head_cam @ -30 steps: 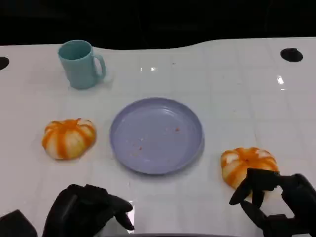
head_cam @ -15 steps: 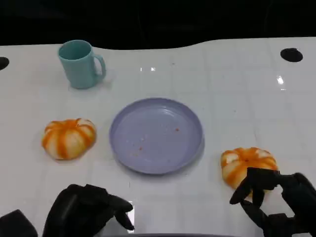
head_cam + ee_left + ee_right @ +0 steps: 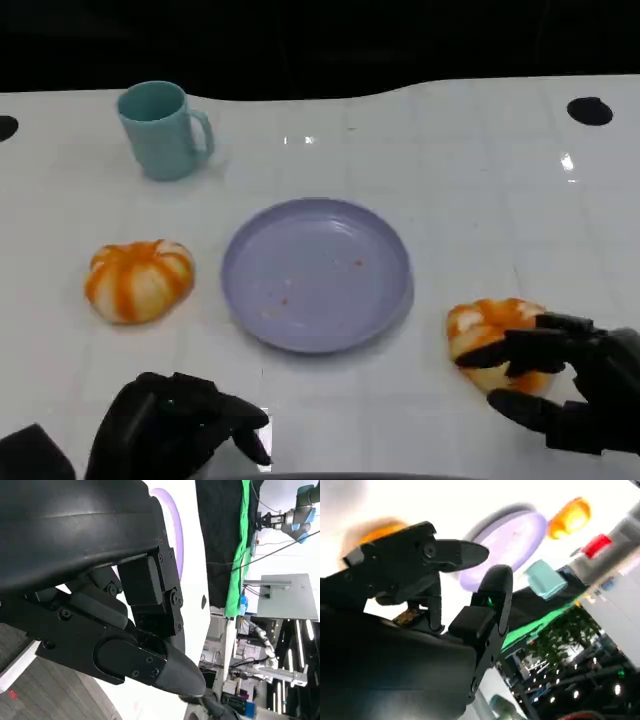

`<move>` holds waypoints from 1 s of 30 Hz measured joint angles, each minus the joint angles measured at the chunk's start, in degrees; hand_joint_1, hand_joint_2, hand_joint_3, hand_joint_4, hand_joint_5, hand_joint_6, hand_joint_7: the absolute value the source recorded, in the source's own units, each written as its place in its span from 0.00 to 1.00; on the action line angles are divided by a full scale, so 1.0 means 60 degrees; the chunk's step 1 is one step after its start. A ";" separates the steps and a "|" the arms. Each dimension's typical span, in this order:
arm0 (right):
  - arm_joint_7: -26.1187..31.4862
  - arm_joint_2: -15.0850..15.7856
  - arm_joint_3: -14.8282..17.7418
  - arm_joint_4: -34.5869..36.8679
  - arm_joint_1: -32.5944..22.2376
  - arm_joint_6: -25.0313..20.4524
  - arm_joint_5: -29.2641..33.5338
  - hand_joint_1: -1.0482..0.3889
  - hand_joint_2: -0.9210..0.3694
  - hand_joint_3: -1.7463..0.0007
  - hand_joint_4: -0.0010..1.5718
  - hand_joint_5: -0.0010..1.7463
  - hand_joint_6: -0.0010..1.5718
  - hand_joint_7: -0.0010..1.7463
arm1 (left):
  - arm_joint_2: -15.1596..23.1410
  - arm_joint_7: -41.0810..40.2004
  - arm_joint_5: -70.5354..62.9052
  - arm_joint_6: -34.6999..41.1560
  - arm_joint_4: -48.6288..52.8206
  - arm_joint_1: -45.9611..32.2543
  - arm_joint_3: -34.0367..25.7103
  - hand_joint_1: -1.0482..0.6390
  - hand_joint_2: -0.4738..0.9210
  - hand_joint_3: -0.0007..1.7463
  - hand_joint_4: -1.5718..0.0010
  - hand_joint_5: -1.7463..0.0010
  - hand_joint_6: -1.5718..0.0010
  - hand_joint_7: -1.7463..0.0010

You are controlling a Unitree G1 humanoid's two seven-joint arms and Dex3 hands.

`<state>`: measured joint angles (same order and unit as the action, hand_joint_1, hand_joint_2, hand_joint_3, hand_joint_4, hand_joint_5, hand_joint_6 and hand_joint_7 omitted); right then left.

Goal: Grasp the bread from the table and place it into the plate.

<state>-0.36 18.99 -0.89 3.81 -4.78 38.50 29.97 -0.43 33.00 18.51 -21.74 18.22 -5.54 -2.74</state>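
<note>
Two orange-and-white striped breads lie on the white table: one left of the plate (image 3: 138, 279), one to its right (image 3: 488, 328). The lilac plate (image 3: 316, 272) sits in the middle with a few crumbs. My right hand (image 3: 575, 388) is at the right bread's near side. Its fingers (image 3: 520, 350) are spread, one lying across the bread's front and the thumb lower, on the table side. In the right wrist view this bread (image 3: 377, 530) is a blur beyond the spread fingers (image 3: 465, 555), with the plate (image 3: 512, 537) behind. My left hand (image 3: 175, 425) hovers at the near left edge, fingers curled in, holding nothing.
A teal mug (image 3: 162, 130) stands at the back left, well away from the plate. Two black holes mark the table, at the far right (image 3: 590, 110) and the far left edge (image 3: 5, 127). The table's dark back edge runs behind them.
My right hand has turned and shifted a little, so its fingers now reach sideways across the right bread's front instead of hanging before it. Both breads, the plate and the left hand stayed put.
</note>
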 measured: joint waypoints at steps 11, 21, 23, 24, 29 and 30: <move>-0.0233 0.0602 -0.0018 -0.1815 -0.0343 -0.1791 0.1578 0.35 0.05 1.00 0.14 0.17 0.27 0.00 | 0.0005 -0.0002 0.0028 0.0054 -0.0017 0.0009 -0.0004 0.03 0.99 0.00 0.29 0.37 0.02 0.96; -0.1121 0.1226 -0.0423 -0.2535 -0.0176 -0.3367 0.2698 0.33 0.07 1.00 0.12 0.17 0.25 0.01 | -0.0053 -0.0029 -0.0016 0.0106 -0.0019 0.0040 0.0049 0.03 1.00 0.00 0.29 0.38 0.02 0.96; -0.1170 0.1307 -0.0517 -0.2548 -0.0055 -0.3543 0.2823 0.33 0.07 1.00 0.12 0.17 0.25 0.01 | -0.0082 -0.0084 -0.0024 0.0106 -0.0024 0.0042 0.0073 0.03 1.00 0.00 0.29 0.38 0.02 0.96; -0.1206 0.1360 -0.0588 -0.2549 -0.0001 -0.3634 0.2884 0.33 0.07 1.00 0.12 0.17 0.25 0.00 | -0.0096 -0.0109 -0.0024 0.0106 -0.0028 0.0044 0.0087 0.03 1.00 0.00 0.29 0.38 0.03 0.96; -0.1309 0.1550 -0.0815 -0.2478 0.0183 -0.3881 0.3051 0.34 0.07 1.00 0.13 0.16 0.26 0.00 | -0.0128 -0.0112 -0.0024 0.0104 -0.0041 0.0057 0.0118 0.03 1.00 0.00 0.28 0.38 0.03 0.95; -0.1289 0.1577 -0.0868 -0.2378 0.0253 -0.3882 0.3101 0.34 0.07 1.00 0.13 0.16 0.26 0.00 | -0.0133 -0.0112 -0.0023 0.0103 -0.0040 0.0064 0.0124 0.03 1.00 0.00 0.28 0.38 0.03 0.95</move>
<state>-8.09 28.45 -6.10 -10.46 -3.26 15.21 48.58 -1.22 32.33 18.38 -21.12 17.97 -5.15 -2.00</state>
